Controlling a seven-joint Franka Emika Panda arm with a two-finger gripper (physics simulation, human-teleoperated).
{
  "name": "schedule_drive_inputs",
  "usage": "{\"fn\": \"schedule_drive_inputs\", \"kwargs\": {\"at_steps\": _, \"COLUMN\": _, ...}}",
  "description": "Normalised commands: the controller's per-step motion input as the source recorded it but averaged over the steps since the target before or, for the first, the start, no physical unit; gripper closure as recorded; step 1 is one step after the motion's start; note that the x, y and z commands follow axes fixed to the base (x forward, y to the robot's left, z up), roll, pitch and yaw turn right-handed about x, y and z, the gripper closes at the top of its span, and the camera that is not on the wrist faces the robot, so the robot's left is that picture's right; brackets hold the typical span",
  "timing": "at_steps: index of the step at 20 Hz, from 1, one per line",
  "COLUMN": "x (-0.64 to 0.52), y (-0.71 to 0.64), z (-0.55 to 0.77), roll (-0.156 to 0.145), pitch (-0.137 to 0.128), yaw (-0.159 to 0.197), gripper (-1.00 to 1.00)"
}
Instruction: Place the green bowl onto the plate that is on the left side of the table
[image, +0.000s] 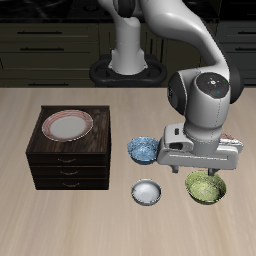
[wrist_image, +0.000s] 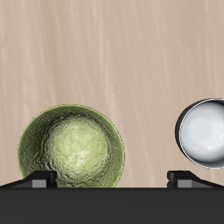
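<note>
The green bowl (image: 206, 186) stands on the table (image: 120, 225) well back from its front edge; it also shows in the wrist view (wrist_image: 72, 150). My gripper (image: 200, 166) hangs just above and slightly behind it, open and empty, with its fingers (wrist_image: 39, 178) spread wide. In the wrist view the bowl lies under one finger rather than centred between the two. Only a sliver of a white plate with a red rim (image: 234, 143) shows behind the gripper's body; the rest of it is hidden.
A second, alike plate (image: 68, 124) lies on top of a dark wooden drawer cabinet (image: 68, 160). A blue patterned bowl (image: 143, 149) stands beside the gripper. A plain white bowl (image: 146, 192) stands close to the green bowl and also shows in the wrist view (wrist_image: 203, 133).
</note>
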Motion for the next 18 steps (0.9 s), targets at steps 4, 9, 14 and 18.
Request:
{"fn": "schedule_drive_inputs", "kwargs": {"at_steps": 4, "x": 0.01, "y": -0.01, "z": -0.26, "roll": -0.001, "pitch": 0.032, "yaw": -0.004, "gripper": -1.00}}
{"fn": "schedule_drive_inputs", "kwargs": {"at_steps": 9, "x": 0.00, "y": 0.02, "z": -0.25, "roll": 0.008, "pitch": 0.029, "yaw": -0.001, "gripper": -1.00}}
{"fn": "schedule_drive_inputs", "kwargs": {"at_steps": 14, "x": -0.05, "y": 0.06, "z": -0.17, "roll": 0.011, "pitch": 0.024, "yaw": -0.013, "gripper": -1.00}}
{"fn": "schedule_drive_inputs", "kwargs": {"at_steps": 18, "x": 0.03, "y": -0.09, "z": -0.43, "roll": 0.005, "pitch": 0.077, "yaw": -0.027, "gripper": -1.00}}
